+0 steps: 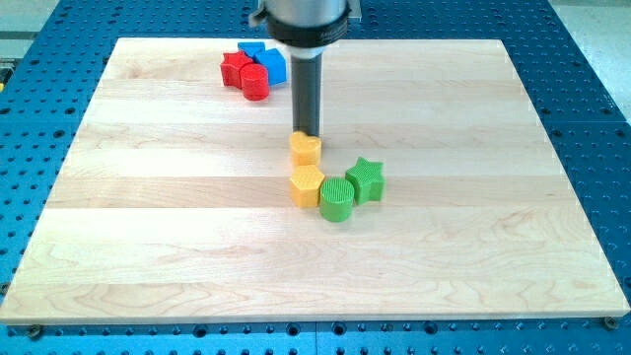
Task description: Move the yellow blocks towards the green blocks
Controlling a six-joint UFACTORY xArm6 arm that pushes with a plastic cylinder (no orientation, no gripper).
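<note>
My tip [308,132] stands just above the view's top edge of a small yellow block [305,148], touching or nearly touching it. Below that block lies a second yellow block, a hexagon [308,184]. A green round block [336,198] touches the yellow hexagon on its right. A green star block [365,179] sits right next to the green round block, up and to the right. The two yellow blocks are a small gap apart.
A cluster of red and blue blocks sits at the view's top left: a red star [236,68], a red round block [255,82], a blue block [271,65] and another blue one [252,49]. The wooden board [148,247] lies on a blue perforated table.
</note>
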